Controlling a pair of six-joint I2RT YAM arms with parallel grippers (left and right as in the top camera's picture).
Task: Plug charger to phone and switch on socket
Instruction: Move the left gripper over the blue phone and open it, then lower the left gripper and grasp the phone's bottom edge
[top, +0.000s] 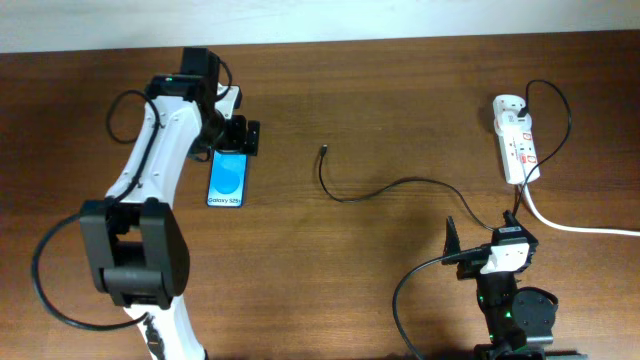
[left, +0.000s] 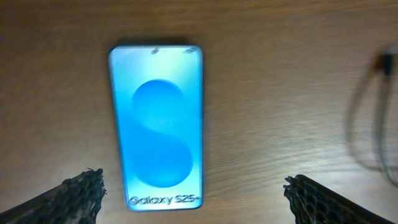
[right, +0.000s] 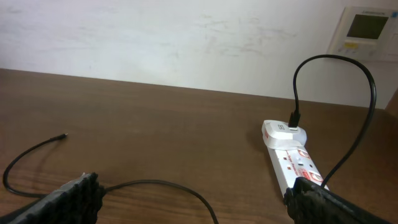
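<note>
On the brown wooden table (top: 380, 90), white oblong power-strip socket (top: 517, 140) at far right, slim blue-lit smartphone (top: 227, 179) flat beneath left gripper (left: 194, 186), fingers spread wide, right gripper (right: 193, 186) equally wide, near the socket, thin black charger cable (top: 400, 183) loose between, tip apart from phone.

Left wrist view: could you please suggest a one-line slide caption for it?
Left gripper, open, above the lit blue phone on the wooden table; charger blurred at right.

Open bench (top: 400, 90) between phone (top: 227, 180) and plug tip (top: 323, 150): free passage. Charger cable (top: 400, 183) snakes across mid-bench, a low obstacle. Power strip (top: 515, 140): left side free; right side and near end hemmed by the cable's loop and thick white cord (top: 590, 230).
</note>
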